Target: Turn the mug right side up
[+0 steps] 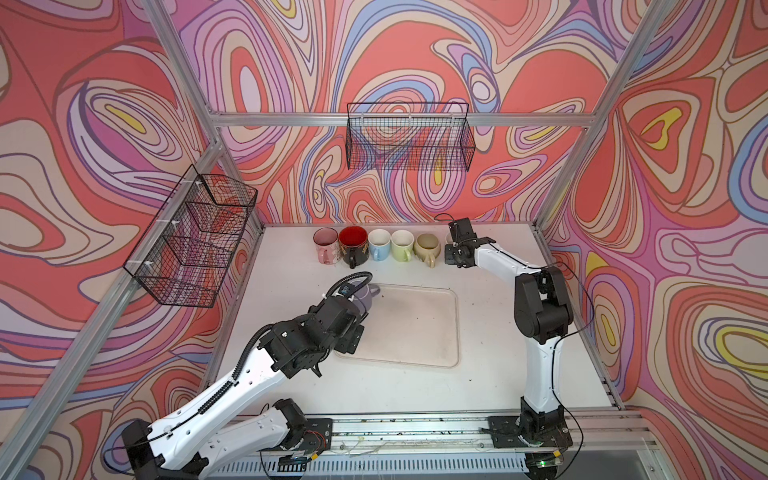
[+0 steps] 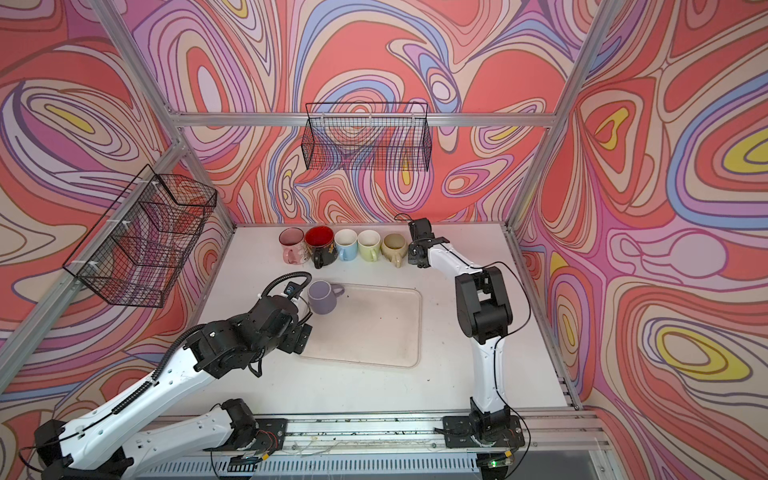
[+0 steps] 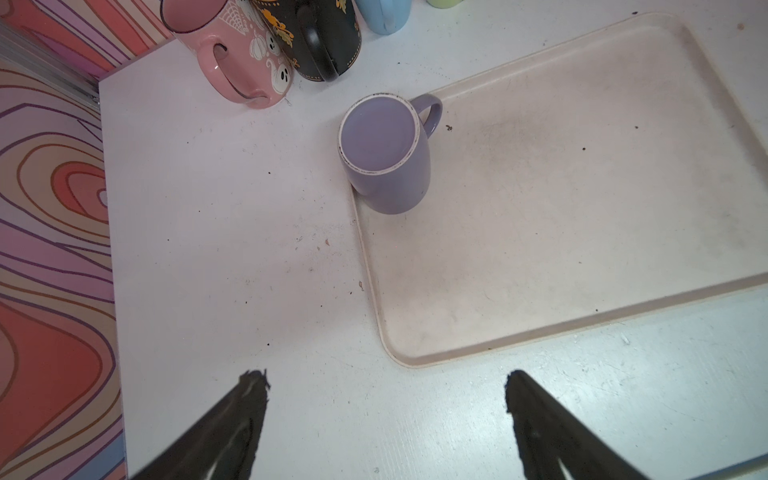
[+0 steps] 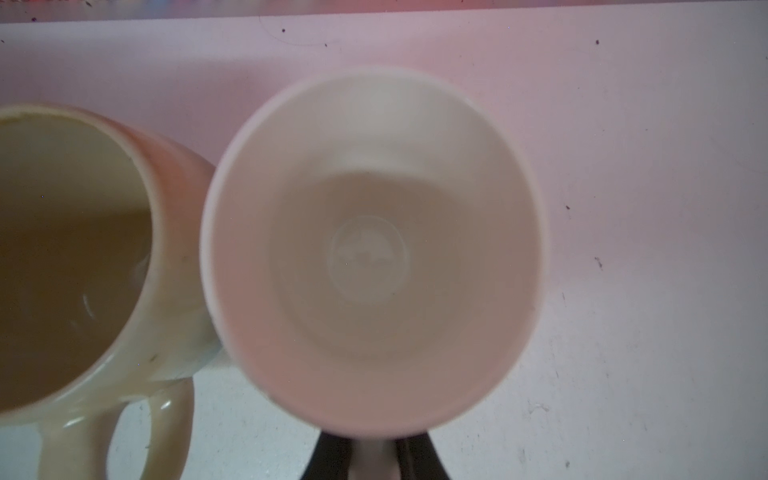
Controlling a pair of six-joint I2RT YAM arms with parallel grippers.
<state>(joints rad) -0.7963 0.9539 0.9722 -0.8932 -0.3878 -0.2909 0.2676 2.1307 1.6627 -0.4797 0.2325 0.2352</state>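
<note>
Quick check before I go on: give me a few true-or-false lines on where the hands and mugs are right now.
1. The left hand is open and empty. True.
2. The purple mug stands in the middle of the tray. False: it stands at a corner of the tray.
3. The right hand is open over the tray. False: it is shut on the handle of the white mug, at the back of the table.
4. The black mug stands between the pink mug and the blue mug. True.
</note>
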